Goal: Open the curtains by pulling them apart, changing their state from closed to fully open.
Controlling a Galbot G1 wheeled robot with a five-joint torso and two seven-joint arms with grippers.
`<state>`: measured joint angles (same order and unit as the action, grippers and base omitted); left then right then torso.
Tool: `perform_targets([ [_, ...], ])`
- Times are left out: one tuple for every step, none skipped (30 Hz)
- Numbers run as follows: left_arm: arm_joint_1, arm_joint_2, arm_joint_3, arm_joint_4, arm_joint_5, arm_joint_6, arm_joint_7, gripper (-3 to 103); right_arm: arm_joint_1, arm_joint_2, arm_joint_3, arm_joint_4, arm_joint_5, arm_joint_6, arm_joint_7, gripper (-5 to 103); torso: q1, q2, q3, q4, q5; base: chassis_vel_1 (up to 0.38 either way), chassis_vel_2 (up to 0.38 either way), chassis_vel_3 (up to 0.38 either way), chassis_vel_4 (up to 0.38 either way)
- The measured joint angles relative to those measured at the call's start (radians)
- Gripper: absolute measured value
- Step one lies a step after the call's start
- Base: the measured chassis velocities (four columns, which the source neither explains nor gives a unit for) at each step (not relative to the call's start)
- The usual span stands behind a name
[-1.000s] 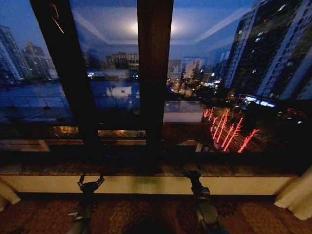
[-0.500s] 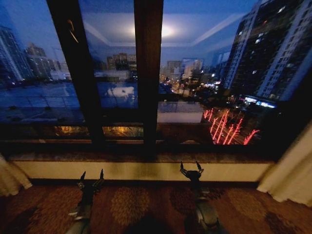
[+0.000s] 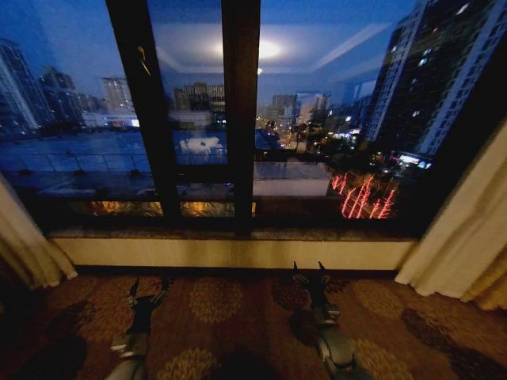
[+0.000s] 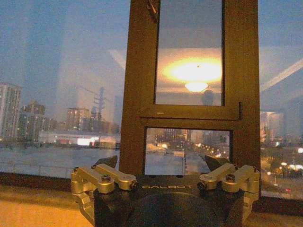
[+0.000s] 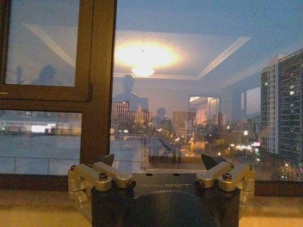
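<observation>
The curtains [image 3: 463, 229] hung drawn back at both edges of the window [image 3: 238, 119], one panel bunched at the far left [image 3: 28, 245] and one at the far right, leaving the glass bare between them. The left end effector [image 3: 147, 285] and the right end effector [image 3: 309, 271] were held low over the patterned carpet [image 3: 230, 317], both released with fingers spread, grasping nothing and well apart from either panel

Dim dusk room, ceiling lamp glare [image 5: 144, 56] reflected in the glass, edges bowed, floor perhaps underexposed
</observation>
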<state>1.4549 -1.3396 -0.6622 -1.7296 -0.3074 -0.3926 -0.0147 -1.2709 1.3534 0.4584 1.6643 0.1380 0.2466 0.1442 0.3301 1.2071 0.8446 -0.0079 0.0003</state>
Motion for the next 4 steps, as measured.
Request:
perform_targets([
  [0.0, 0.0, 0.0, 0.0, 0.0, 0.0, 0.0, 100, 0.0, 0.0, 0.0, 0.0, 0.0, 0.0, 0.0, 100, 0.0, 0.0, 0.0, 0.0002, -0.0009, 0.368, -0.335, -0.365, 0.369],
  [0.0, 0.0, 0.0, 0.0, 0.0, 0.0, 0.0, 100, 0.0, 0.0, 0.0, 0.0, 0.0, 0.0, 0.0, 100, -0.001, 0.001, -0.001, -0.0003, -0.001, 0.315, -0.335, -0.3, 0.257],
  [0.0, 0.0, 0.0, 0.0, 0.0, 0.0, 0.0, 100, 0.0, 0.0, 0.0, 0.0, 0.0, 0.0, 0.0, 100, -0.001, 0.001, -0.001, -0.0003, -0.001, 0.315, -0.335, -0.3, 0.257],
  [0.0, 0.0, 0.0, 0.0, 0.0, 0.0, 0.0, 100, 0.0, 0.0, 0.0, 0.0, 0.0, 0.0, 0.0, 100, -0.002, 0.001, -0.001, -0.0003, 0.0007, 0.26, -0.244, -0.3, 0.176],
])
